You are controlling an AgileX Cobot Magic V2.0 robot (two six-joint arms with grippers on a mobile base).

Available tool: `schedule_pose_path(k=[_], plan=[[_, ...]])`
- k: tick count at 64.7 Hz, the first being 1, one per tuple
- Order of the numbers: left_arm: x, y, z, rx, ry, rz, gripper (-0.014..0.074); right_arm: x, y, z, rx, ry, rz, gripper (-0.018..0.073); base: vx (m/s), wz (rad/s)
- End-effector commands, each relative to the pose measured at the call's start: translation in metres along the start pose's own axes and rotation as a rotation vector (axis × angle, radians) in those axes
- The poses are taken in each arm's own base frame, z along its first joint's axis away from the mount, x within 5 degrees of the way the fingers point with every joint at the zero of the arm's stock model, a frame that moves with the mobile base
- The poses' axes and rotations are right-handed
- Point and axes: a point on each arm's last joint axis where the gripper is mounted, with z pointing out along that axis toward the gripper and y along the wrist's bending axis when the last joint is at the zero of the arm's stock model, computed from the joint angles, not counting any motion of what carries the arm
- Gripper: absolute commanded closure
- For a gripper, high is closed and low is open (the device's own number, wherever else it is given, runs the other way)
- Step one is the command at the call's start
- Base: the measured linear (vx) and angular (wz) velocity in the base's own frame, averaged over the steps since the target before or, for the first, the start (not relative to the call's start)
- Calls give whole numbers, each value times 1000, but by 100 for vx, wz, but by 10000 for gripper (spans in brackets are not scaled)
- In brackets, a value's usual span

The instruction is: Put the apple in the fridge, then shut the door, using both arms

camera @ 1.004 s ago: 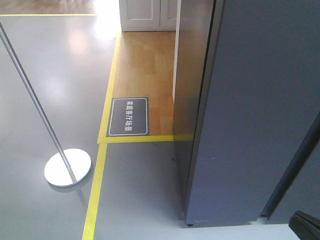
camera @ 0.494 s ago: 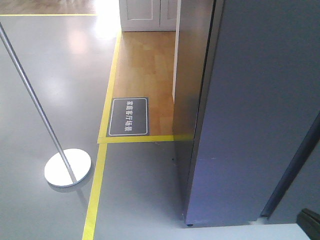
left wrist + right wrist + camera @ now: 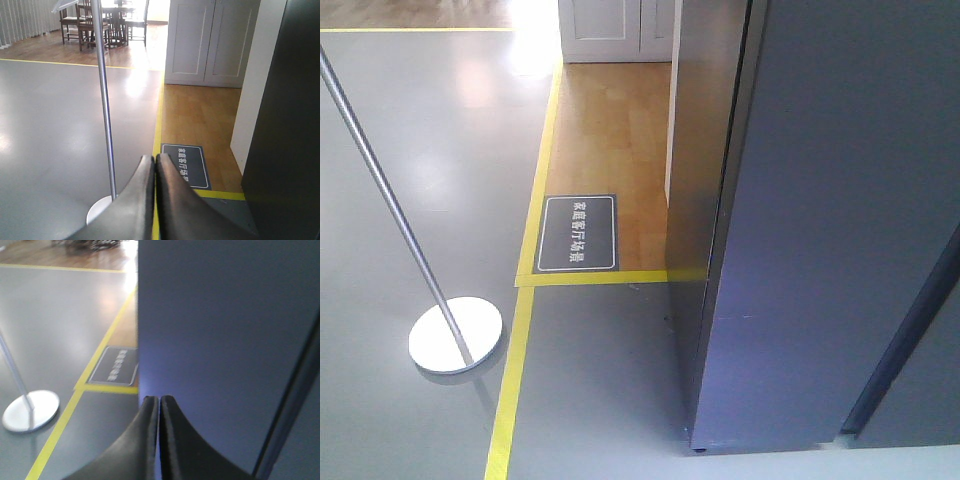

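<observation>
Grey floor with yellow tape, tall dark grey fridge seemingly closed (apple unseen); left gripper, right gripper both pinched empty; likely finishing, retreat next

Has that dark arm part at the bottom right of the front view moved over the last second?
Yes. It slid down and right, out of the front view; it is gone now, while the fridge and floor sign stayed put.

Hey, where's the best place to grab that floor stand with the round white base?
Grip the thin metal pole, coming in from the side with the fingers straddling the shaft. It is slim and round, while the disc base lies flat on the floor with no edge to pinch. The left end effector is shut, so open it first.
</observation>
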Motion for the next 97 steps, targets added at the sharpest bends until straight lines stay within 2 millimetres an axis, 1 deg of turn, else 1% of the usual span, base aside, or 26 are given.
schedule_pose_path(k=[1, 7, 10, 11, 12, 13, 15, 97], plan=[[-13, -3, -3, 27, -106, -6, 603, -16, -7, -3, 75, -192, 18, 562, 0, 0], [-13, -3, -3, 27, -106, -6, 603, -8, -9, 5, 98, -309, 8, 562, 0, 0], [-13, -3, -3, 27, -106, -6, 603, 1, -10, 10, 101, -354, 14, 562, 0, 0], [-13, -3, -3, 27, -106, -6, 603, -1, -10, 9, 102, -392, 12, 562, 0, 0], [-13, -3, -3, 27, -106, -6, 603, 3, -11, 11, 103, -401, 13, 562, 0, 0], [-13, -3, -3, 27, -106, -6, 603, 2, -11, 11, 103, -410, 16, 562, 0, 0], [-13, -3, -3, 27, -106, -6, 603, 2, -11, 11, 101, -392, 24, 562, 0, 0], [-13, -3, -3, 27, -106, -6, 603, 2, -11, 11, 102, -398, 16, 562, 0, 0]])
